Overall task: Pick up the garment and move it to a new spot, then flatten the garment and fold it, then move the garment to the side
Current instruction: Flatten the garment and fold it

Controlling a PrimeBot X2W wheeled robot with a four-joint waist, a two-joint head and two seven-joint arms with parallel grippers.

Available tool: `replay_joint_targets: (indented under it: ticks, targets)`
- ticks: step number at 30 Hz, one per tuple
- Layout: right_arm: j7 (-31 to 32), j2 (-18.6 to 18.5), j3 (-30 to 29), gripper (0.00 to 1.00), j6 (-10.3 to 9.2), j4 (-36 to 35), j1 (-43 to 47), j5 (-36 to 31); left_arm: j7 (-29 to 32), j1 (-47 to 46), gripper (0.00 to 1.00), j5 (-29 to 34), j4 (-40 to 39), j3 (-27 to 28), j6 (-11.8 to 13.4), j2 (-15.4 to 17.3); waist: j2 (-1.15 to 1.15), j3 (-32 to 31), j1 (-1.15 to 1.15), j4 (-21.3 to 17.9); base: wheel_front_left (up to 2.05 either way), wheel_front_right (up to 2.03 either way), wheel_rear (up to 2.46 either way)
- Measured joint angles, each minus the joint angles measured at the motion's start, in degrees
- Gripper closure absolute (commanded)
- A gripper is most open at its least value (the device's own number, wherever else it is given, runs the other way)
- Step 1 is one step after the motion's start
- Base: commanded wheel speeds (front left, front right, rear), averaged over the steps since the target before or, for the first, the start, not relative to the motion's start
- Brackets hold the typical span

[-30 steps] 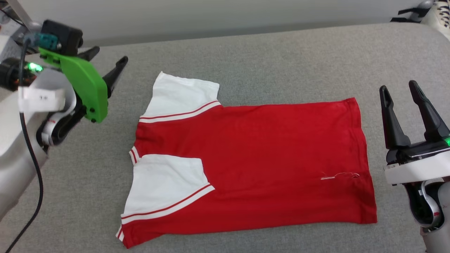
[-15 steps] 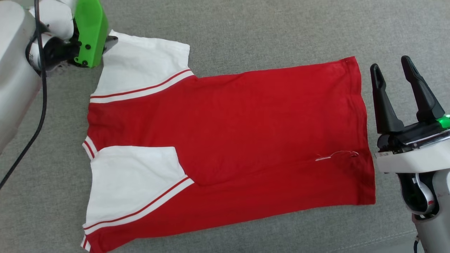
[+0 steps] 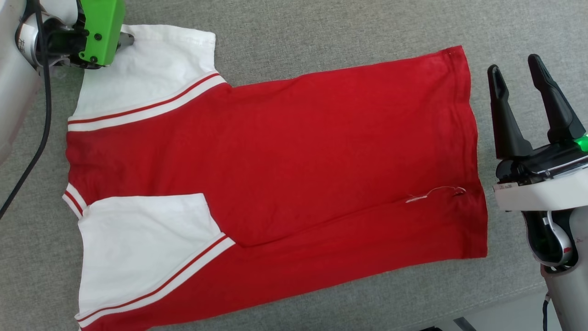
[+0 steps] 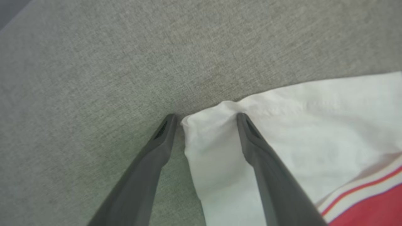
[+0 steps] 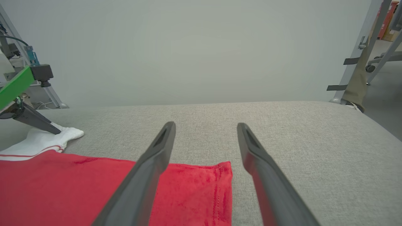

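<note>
**Two sets of jaws open, one sleeve corner lined up**

Both sets of jaws stand fully apart and hold nothing. My left jaws straddle the far corner of the white sleeve [image 4: 220,150]. One finger [image 4: 157,147] is over bare worktop [image 4: 94,62] and the other [image 4: 260,157] over the cloth, with a puckered corner between them. My right jaws hang off the cloth, just beside the hem [image 3: 464,138], at 3 o'clock of the garment [image 3: 298,151].

The garment lies flat on the grey worktop, collar toward 9 o'clock and hem toward 3. Its near sleeve [image 3: 142,248] is folded over the red body. The left jaws are at about 10 o'clock of it.

As I judge the risks, closing here could nip just the top layer of the pucker, or catch the worktop's cover with it. Lifting by that one corner while the right side holds nothing would drag the shirt askew and undo the flat lay.

The left wrist view gives me the pucker and the straddle, where the head view has a green bracket [image 3: 101,32] over that spot. The right wrist view shows the hem corner close up, and the head view gives the whole layout.
</note>
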Motion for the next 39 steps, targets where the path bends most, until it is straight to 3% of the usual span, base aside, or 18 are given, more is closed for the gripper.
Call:
replay_joint_targets:
  ticks: [1, 2, 8, 14, 17, 20, 25, 32, 39]
  targets:
    - [0.0, -0.1, -0.1, 0.00, -0.01, 0.2, 0.0, 0.2, -0.2, 0.0, 0.18, 0.0, 0.1, -0.1, 0.0, 0.0, 0.00, -0.1, 0.00, 0.0, 0.00, 0.00, 0.00]
    - [0.0, -0.3, -0.2, 0.00, -0.01, 0.3, 0.0, 0.4, -0.2, 0.1, 1.00, 0.0, 0.1, -0.1, -0.2, 0.0, 0.00, -0.3, 0.00, 0.1, 0.00, 0.00, 0.00]
    - [0.0, -1.9, -0.5, 0.00, 0.00, 1.1, -0.8, 0.8, -3.8, 2.1, 1.00, 0.4, -0.8, -1.3, -1.1, -0.6, 0.00, -2.1, 0.00, 1.1, 0.00, 0.00, 0.00]
    - [6.9, -10.2, 1.2, 0.00, 0.00, 1.6, -5.0, 1.9, -11.0, 4.2, 1.00, 1.9, -1.7, -1.1, -1.5, -2.3, 0.00, -4.6, 0.00, 2.7, 0.00, 0.00, 0.00]
    - [14.5, -15.6, 3.6, 0.00, 0.00, 1.7, -8.0, 4.7, -12.8, 4.2, 1.00, 2.8, -3.1, -2.1, -2.0, -3.0, 0.00, -5.8, 0.00, 4.0, 0.00, 0.00, 0.00]
    - [26.6, -22.8, 9.3, 0.00, 0.00, 2.2, -10.9, 8.9, -14.5, 4.3, 1.00, 2.7, -4.6, -2.4, -2.3, -4.2, 0.00, -7.0, -0.01, 5.7, 0.00, 0.00, 0.00]
    - [42.6, -29.0, 15.8, 0.00, 0.00, 3.6, -16.4, 17.6, -16.1, 4.3, 1.00, 2.7, -7.3, -3.7, -2.6, -5.5, 0.00, -8.3, -0.01, 8.4, 0.00, 0.00, 0.00]
    - [56.6, -30.4, 23.0, 0.00, 0.00, 11.3, -24.9, 20.4, -17.7, 3.9, 1.00, 3.2, -10.2, -5.1, -2.8, -6.2, 0.00, -8.5, -0.01, 11.7, 0.00, 0.00, 0.00]
    - [58.4, -26.6, 28.2, 0.00, 0.00, 20.5, -30.4, 20.4, -18.6, 2.0, 1.00, 3.7, -11.5, -6.1, -2.9, -7.0, 0.00, -6.4, -0.01, 13.8, 0.00, 0.00, 0.00]
